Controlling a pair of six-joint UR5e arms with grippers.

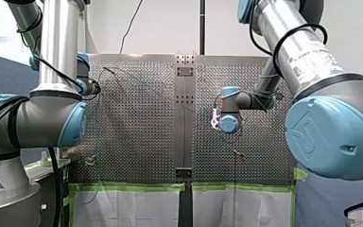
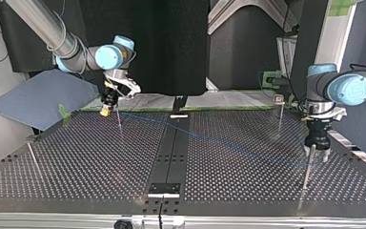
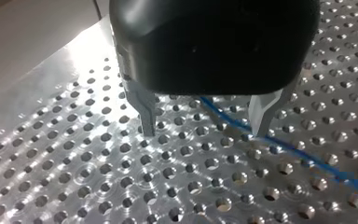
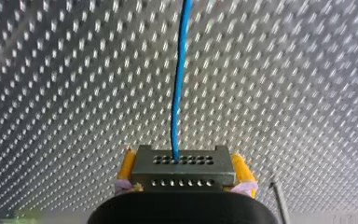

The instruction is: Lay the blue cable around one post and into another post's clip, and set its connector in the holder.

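Clamping connector [image 4: 182, 176] in right pincer [image 4: 184, 164]; blue cable [image 4: 179, 84] stretching ahead.

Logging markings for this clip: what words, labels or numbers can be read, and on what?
Print along my right arm's silver tube, front view: too blurred to read.
Raised mark on its blue joint cap: a logo, not legible.
No other text in any view.
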